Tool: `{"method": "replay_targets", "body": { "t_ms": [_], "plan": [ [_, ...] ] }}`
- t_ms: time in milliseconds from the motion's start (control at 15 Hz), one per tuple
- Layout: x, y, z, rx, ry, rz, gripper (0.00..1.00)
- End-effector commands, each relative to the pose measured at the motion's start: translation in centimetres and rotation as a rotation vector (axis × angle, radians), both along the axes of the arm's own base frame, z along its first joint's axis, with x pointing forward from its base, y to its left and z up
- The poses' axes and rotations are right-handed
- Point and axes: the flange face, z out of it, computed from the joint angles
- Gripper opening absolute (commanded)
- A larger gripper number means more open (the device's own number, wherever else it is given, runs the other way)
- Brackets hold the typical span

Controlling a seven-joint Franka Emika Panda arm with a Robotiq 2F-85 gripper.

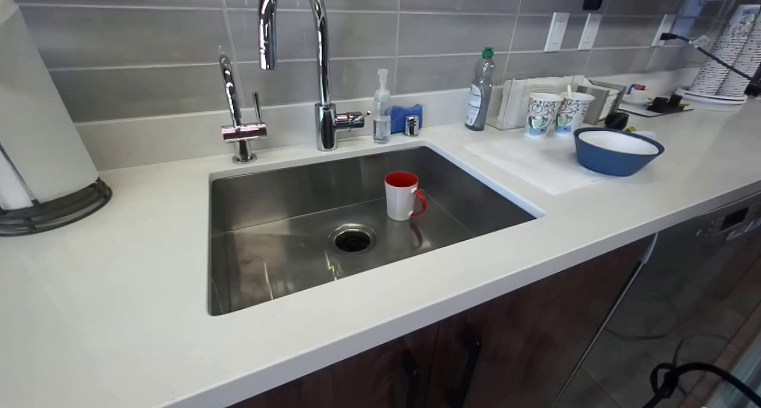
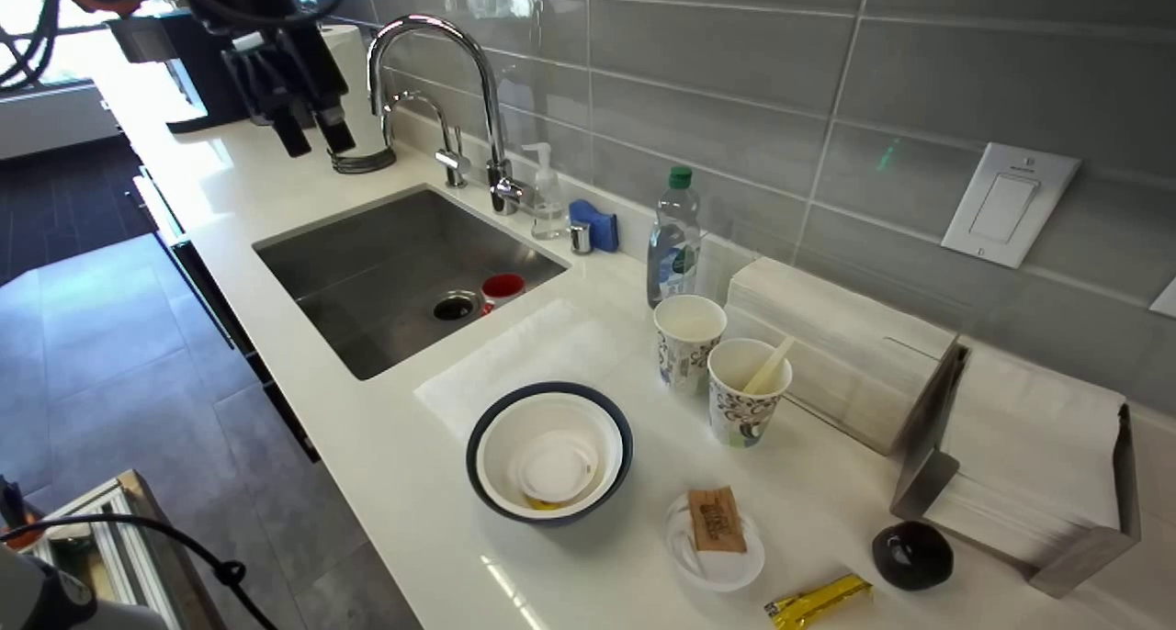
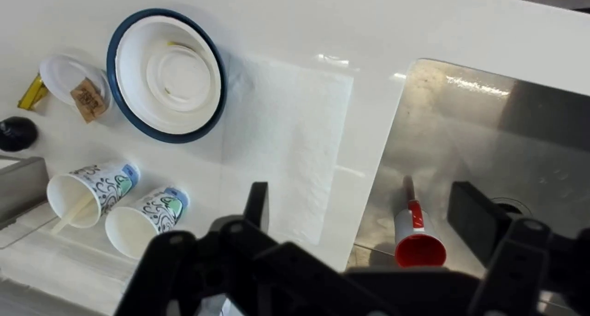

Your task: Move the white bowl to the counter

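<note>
The white bowl (image 2: 551, 414) sits nested inside the blue bowl (image 2: 628, 446), which stands on the white counter (image 2: 367, 446) beside the sink. A small round white dish or lid lies in the white bowl, with a bit of yellow by it. The white bowl also shows in an exterior view (image 1: 618, 141) and at the upper left of the wrist view (image 3: 133, 76). My gripper (image 2: 317, 139) is high above the counter by the sink, apart from the bowls. In the wrist view my gripper (image 3: 359, 210) has its fingers wide apart with nothing held.
A red and white mug (image 1: 399, 197) stands in the steel sink (image 1: 273, 188). A tall faucet (image 2: 487, 88) rises behind it. Two paper cups (image 2: 684, 354), a soap bottle (image 2: 673, 244) and napkin holders (image 2: 1011, 465) stand near the bowls. A paper sheet (image 3: 286, 145) lies between bowls and sink.
</note>
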Motion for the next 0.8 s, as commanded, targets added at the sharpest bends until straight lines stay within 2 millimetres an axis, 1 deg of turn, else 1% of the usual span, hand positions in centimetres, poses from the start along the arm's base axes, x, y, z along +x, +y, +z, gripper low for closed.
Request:
{"method": "replay_targets", "body": {
  "t_ms": [0, 200, 333, 400, 467, 600, 667, 733],
  "plan": [
    [1.2, -7.3, -2.3, 0.059, 0.010, -0.031, 1.00],
    [2.4, -13.9, -3.8, 0.108, -0.025, -0.017, 1.00],
    [2.8, -17.4, -5.1, 0.169, -0.029, 0.018, 1.00],
    [2.6, -19.2, -5.7, 0.184, -0.025, 0.028, 1.00],
    [2.7, -20.6, -6.7, 0.197, -0.022, 0.036, 1.00],
    [2.2, -23.7, -8.7, 0.206, -0.001, 0.025, 1.00],
    [1.7, -25.2, -9.8, 0.239, 0.014, 0.029, 1.00],
    [1.4, -26.2, -10.9, 0.274, 0.030, 0.038, 1.00]
  ]
}}
